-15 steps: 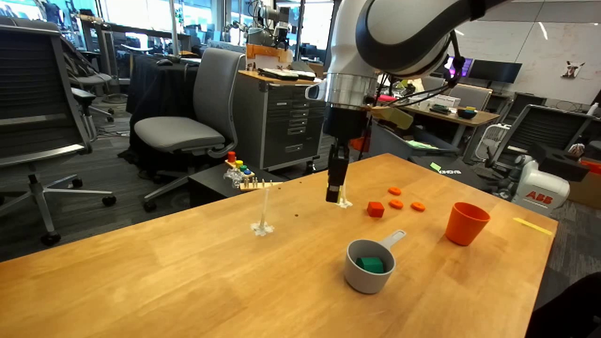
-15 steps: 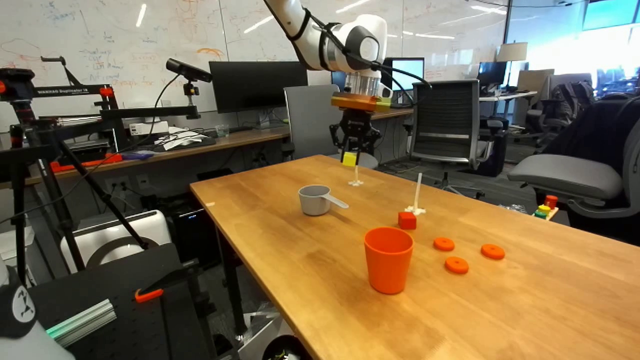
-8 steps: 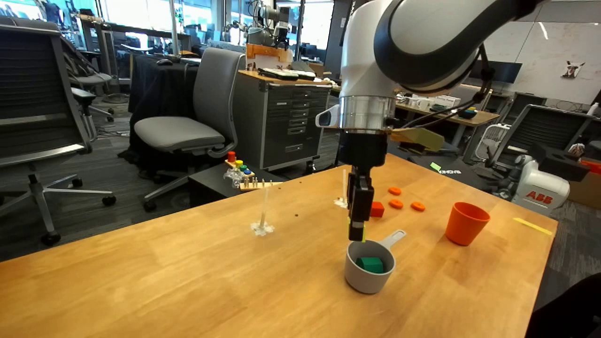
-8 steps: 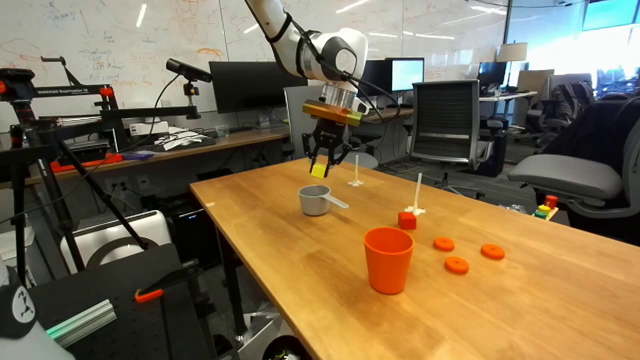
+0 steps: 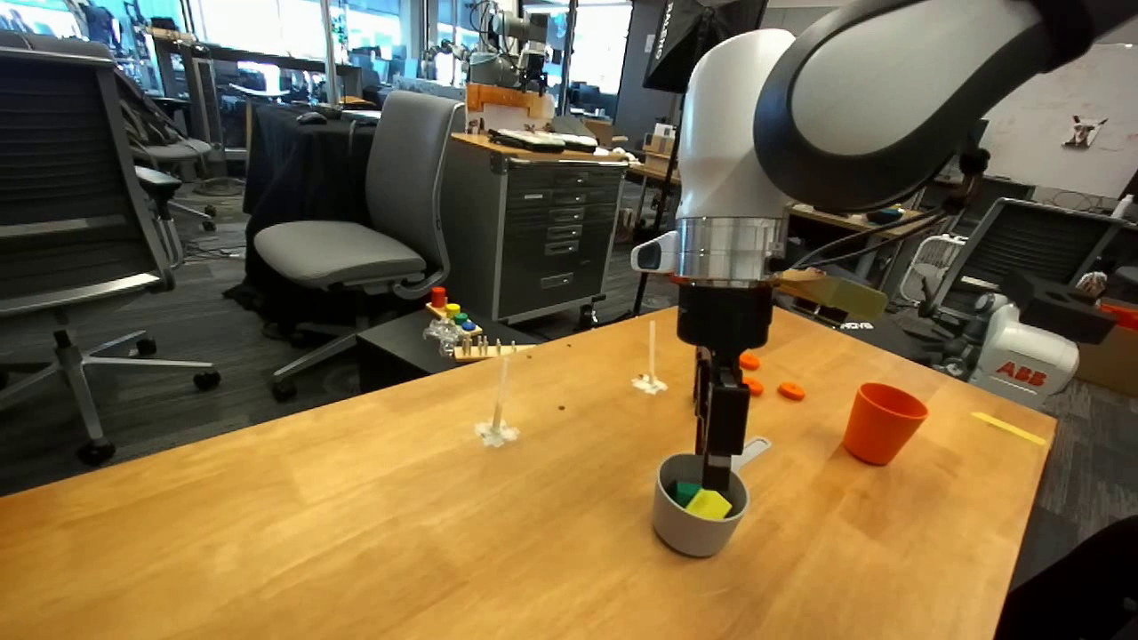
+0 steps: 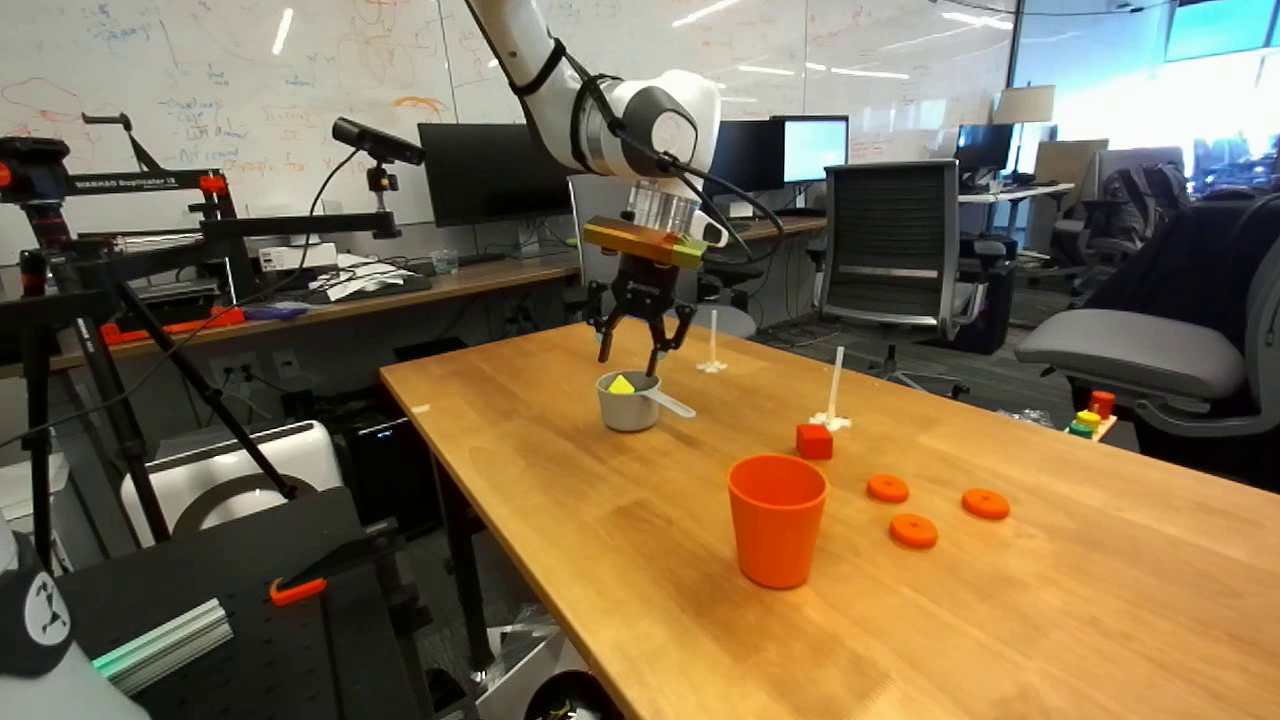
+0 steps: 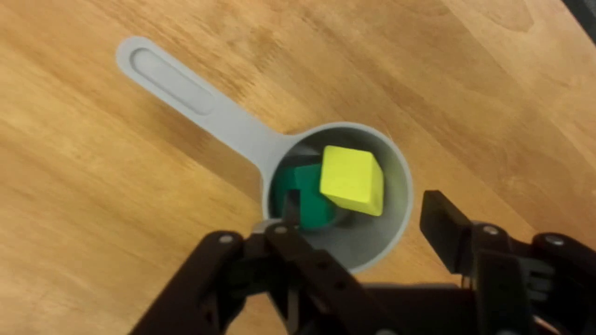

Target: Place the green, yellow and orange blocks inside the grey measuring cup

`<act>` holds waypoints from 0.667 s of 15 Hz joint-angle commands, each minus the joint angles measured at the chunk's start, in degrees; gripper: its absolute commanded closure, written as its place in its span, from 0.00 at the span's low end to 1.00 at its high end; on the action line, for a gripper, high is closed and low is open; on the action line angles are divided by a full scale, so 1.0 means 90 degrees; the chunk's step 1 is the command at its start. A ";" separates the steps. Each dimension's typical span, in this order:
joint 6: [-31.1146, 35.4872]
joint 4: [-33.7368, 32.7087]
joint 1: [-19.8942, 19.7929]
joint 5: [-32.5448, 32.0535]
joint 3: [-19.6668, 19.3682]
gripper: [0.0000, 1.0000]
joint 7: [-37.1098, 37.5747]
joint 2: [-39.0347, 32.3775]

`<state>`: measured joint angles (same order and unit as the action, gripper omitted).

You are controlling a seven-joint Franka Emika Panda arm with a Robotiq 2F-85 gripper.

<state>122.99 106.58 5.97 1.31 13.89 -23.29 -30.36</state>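
Observation:
The grey measuring cup stands upright on the table and shows in all views. Inside it lie the green block and the yellow block. The yellow block is tilted beside the green one; its top corner pokes up at the rim in an exterior view, where the green block is hidden. My gripper is open and empty just above the cup. In the wrist view one fingertip is over the green block, the other outside the rim. The red-orange block sits on the table, hidden behind my gripper in an exterior view.
An orange-red cup stands upright on the table. Several flat orange discs lie near it. Two thin white sticks stand upright, fixed to the tabletop. The cup's handle sticks out to one side.
My gripper has moved to above the grey cup and lowered, carrying the yellow block. It has opened, and the yellow block now lies in the cup with the green block.

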 commanded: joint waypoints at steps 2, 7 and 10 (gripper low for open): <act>0.0552 0.0137 0.0288 -0.1179 -0.0610 0.00 0.0660 0.0356; 0.0444 -0.0438 0.0323 -0.2380 -0.1132 0.00 0.1163 0.0203; 0.0040 -0.1075 0.0261 -0.2567 -0.1183 0.00 0.0817 -0.0257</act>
<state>127.45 102.99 7.49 -19.49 4.26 -14.59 -28.81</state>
